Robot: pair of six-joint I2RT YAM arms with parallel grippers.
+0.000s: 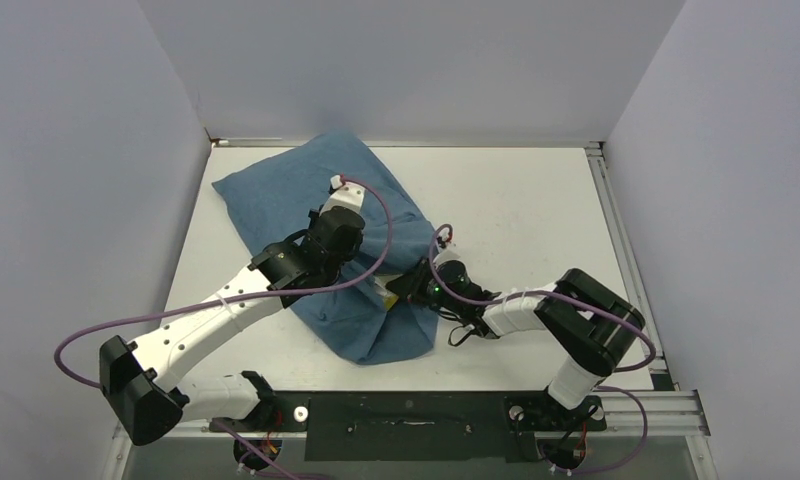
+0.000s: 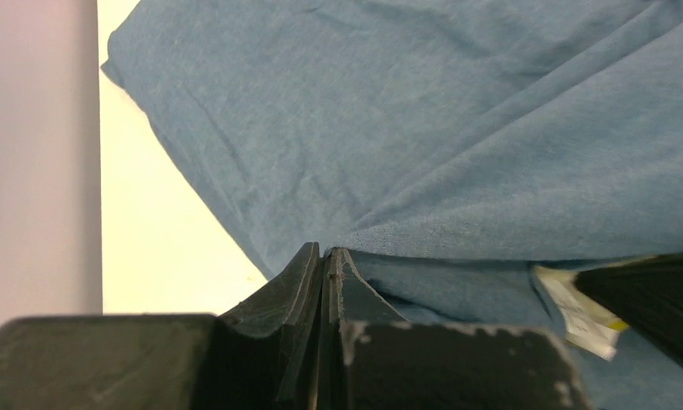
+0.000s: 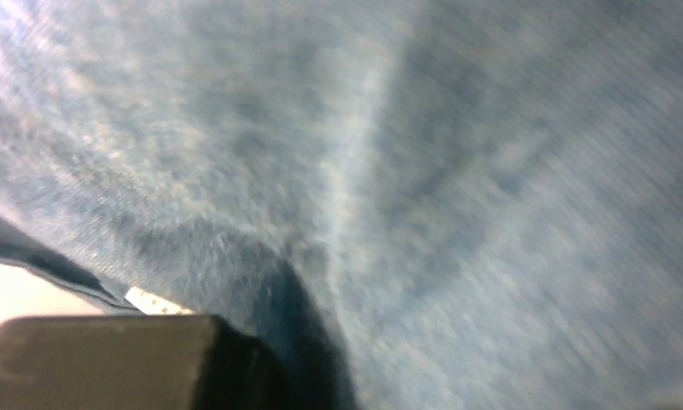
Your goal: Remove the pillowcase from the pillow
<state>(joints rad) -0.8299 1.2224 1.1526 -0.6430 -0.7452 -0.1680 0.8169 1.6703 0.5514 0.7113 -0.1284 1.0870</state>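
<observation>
The slate-blue pillowcase point(image 1: 276, 190) lies wrinkled and slantwise across the left half of the table, covering the pillow. Only a small yellow and white corner of the pillow point(image 1: 381, 293) pokes out; in the left wrist view its white tag point(image 2: 577, 316) shows. My left gripper point(image 1: 326, 255) sits on top of the cloth, its jaws shut on a pinch of pillowcase point(image 2: 406, 128) at the tips point(image 2: 325, 250), with folds radiating from there. My right gripper point(image 1: 396, 290) is at the exposed pillow corner. Blue cloth point(image 3: 492, 171) fills its wrist view, and only one dark finger point(image 3: 300, 350) shows.
The white table point(image 1: 516, 220) is walled on the left, back and right. The left wall point(image 2: 39, 154) stands close to the pillowcase's far corner. A metal rail point(image 1: 616, 230) runs along the table's right edge. The right arm's dark tip point(image 2: 654, 299) enters the left wrist view.
</observation>
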